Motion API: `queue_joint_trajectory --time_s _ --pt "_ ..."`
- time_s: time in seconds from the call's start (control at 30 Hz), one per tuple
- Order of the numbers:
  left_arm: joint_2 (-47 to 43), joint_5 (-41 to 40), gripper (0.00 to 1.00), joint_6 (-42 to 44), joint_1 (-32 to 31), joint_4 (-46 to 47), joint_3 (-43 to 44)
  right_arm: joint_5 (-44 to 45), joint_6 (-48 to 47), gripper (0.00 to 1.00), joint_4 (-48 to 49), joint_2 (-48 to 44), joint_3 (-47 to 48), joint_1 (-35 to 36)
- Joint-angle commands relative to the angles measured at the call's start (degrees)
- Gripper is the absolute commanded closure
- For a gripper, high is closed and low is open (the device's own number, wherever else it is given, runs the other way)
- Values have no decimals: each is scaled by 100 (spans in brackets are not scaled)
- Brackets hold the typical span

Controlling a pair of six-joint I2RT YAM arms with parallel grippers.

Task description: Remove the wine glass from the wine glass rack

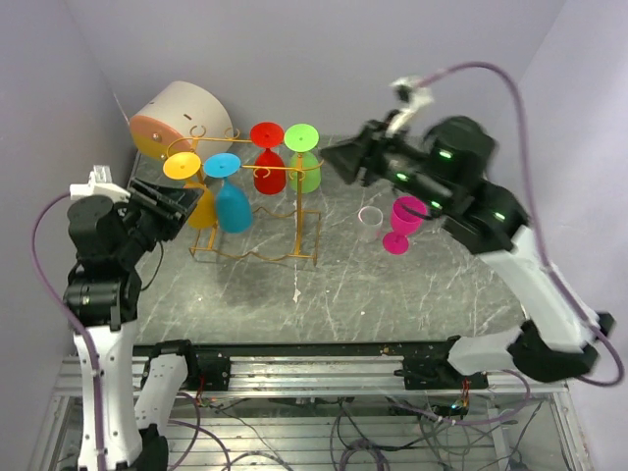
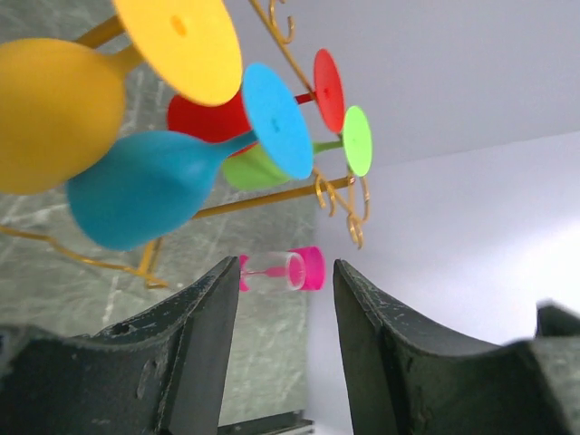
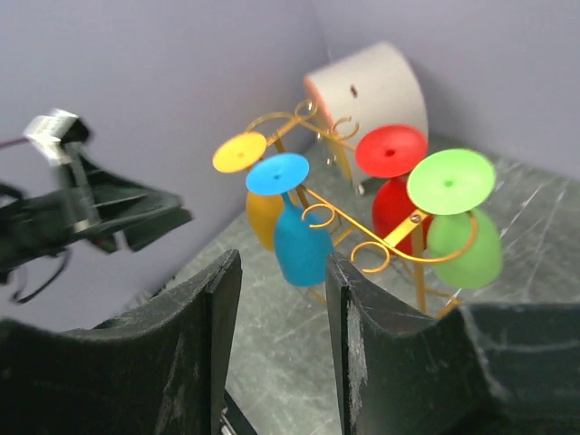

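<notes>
While L end effector (image 2: 285,265) gapes beside rack (image 2: 272,196), R end effector (image 3: 282,258) spread, raised

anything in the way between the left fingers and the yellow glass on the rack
nothing visible does: the yellow glass hangs upside down on the rack, close to the open left fingers, with nothing between them. the blue glass hangs beside it, not in front.

drum (image 1: 182,118) crowds behind the wine glass rack (image 1: 245,257), pink glass (image 1: 402,221) right; front open.
</notes>
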Motion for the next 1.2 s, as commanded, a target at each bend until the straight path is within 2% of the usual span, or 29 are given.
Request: queue_joint_trajectory --time_s 0.0,0.17,0.37,0.7,1.17 --pt "464 683 45 -903 -1 1109 121 656 -86 58 218 -991 -746 20" --pt "1074 491 47 -721 -1 358 670 1016 54 59 186 -1848 -1556 11" --pt "1465 220 49 -743 -3 94 1006 1247 232 61 360 -2593 -2299 16" --pt "1408 358 51 -974 -8 74 551 1481 311 61 298 -2958 -2596 11" --pt "1636 394 51 -1125 -6 759 226 1507 337 61 380 -3024 -2767 15"
